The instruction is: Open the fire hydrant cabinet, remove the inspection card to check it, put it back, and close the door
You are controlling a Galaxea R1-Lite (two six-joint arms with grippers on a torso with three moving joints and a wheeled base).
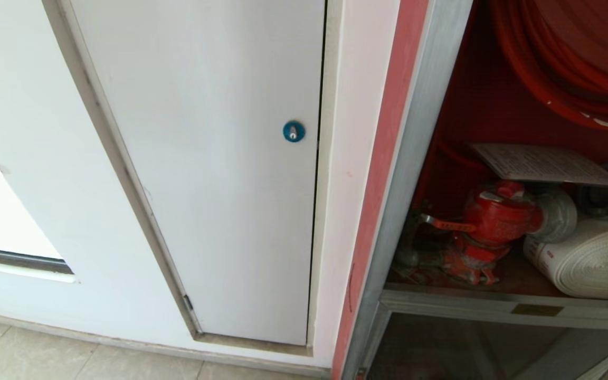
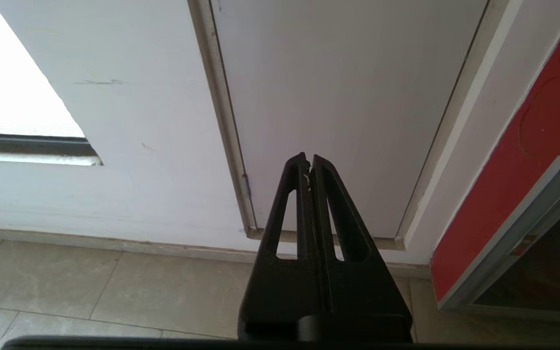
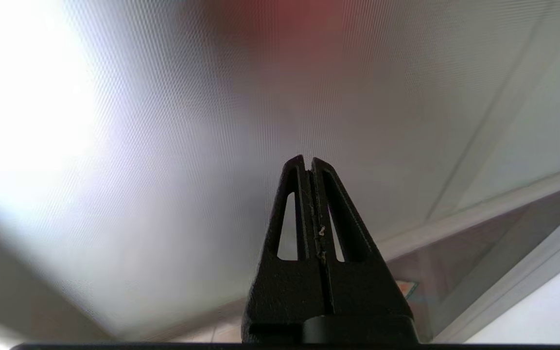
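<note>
The fire hydrant cabinet [image 1: 415, 158] stands at the right of the head view, its red inside uncovered. The white inspection card [image 1: 541, 164] lies flat on top of the red valve [image 1: 494, 216], below the red hose reel [image 1: 562, 58] and beside the white rolled hose [image 1: 594, 258]. No arm shows in the head view. My left gripper [image 2: 308, 158] is shut and empty, pointing at the white wall panel low by the floor. My right gripper [image 3: 308, 160] is shut and empty, close before a blurred grey pane [image 3: 163, 146]; I cannot tell whether that pane is the door.
A plain white panel [image 1: 219, 184] with a small blue round lock [image 1: 293, 131] is left of the cabinet. A dark glass panel [image 1: 467, 348] sits under the cabinet's shelf. Beige floor tiles [image 2: 66, 282] run along the wall. The cabinet's red edge [image 2: 503, 184] shows beside the left gripper.
</note>
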